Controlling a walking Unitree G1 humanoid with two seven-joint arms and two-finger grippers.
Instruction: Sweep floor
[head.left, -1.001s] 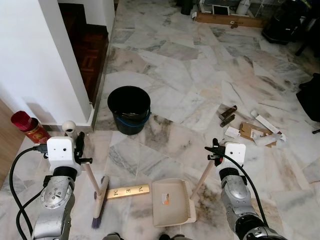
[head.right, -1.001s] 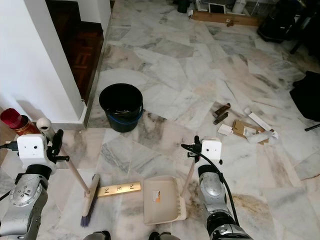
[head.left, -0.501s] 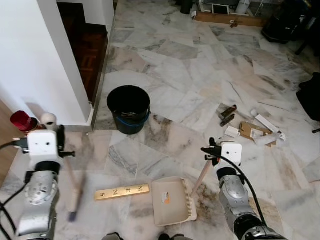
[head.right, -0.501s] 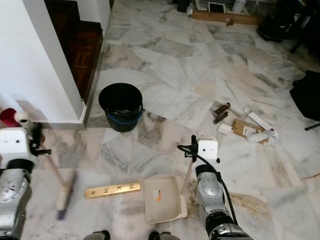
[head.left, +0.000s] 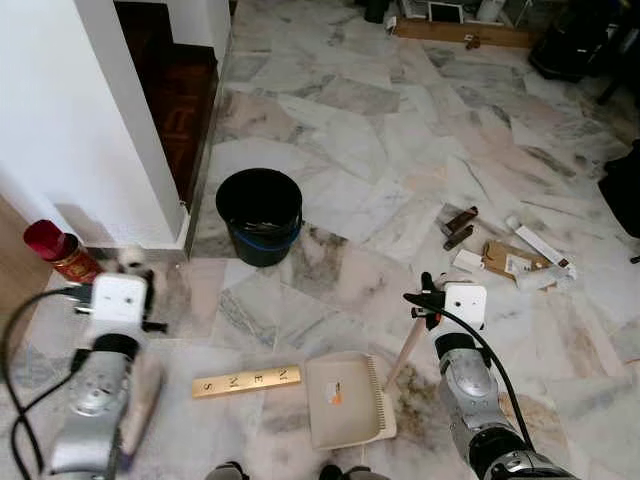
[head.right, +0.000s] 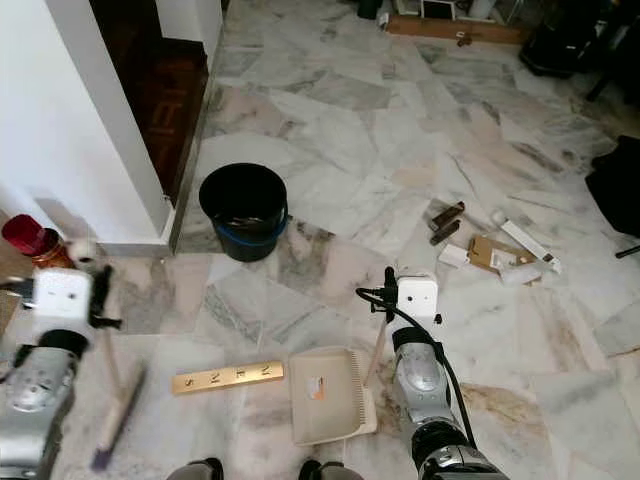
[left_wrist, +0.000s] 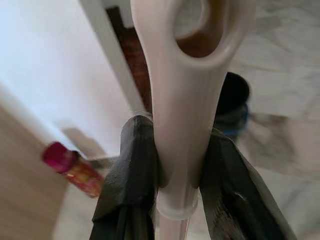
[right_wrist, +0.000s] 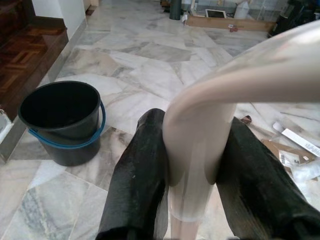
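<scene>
Left gripper (left_wrist: 175, 185) clamped on the cream plastic broom handle (left_wrist: 185, 100); the blurred broom head (head.right: 115, 420) rests on the marble floor (head.left: 400, 130) beside the left arm. Right gripper (right_wrist: 192, 170) closed around the beige dustpan handle (right_wrist: 200, 135); the cream plastic dustpan (head.left: 345, 400) lies flat ahead of the robot. Lettered wooden strip (head.left: 246, 381) just left of the dustpan. Farther off, black bucket with blue handle (head.left: 259, 215) near the white wall corner (head.left: 110, 130), red can (head.left: 60, 252) to its left. Cardboard scraps (head.left: 505, 260) scattered to the right.
</scene>
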